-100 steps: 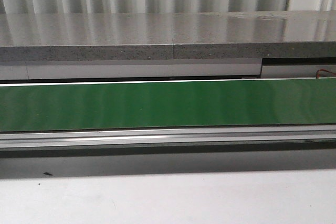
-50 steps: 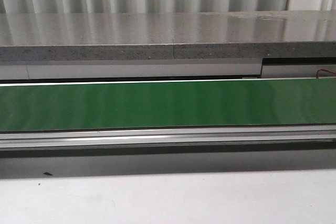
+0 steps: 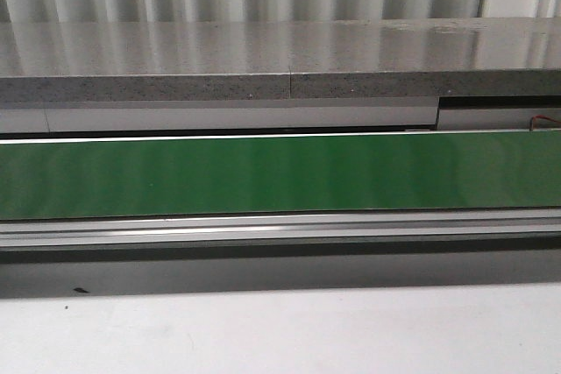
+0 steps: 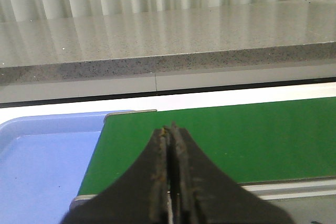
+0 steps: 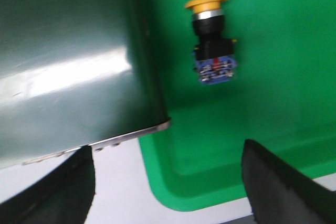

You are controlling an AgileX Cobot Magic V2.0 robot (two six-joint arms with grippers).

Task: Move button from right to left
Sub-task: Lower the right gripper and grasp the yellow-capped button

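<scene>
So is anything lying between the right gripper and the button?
No. In the right wrist view only bare green tray floor and its rim lie between the open right gripper and the button, which lies on its side.

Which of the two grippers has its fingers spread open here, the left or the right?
The right gripper: its fingers sit wide apart over the green tray holding the button. The left gripper is shut.

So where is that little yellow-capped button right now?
Only the right wrist view shows the button: it lies on its side in a green tray, beyond the open right claw.
</scene>
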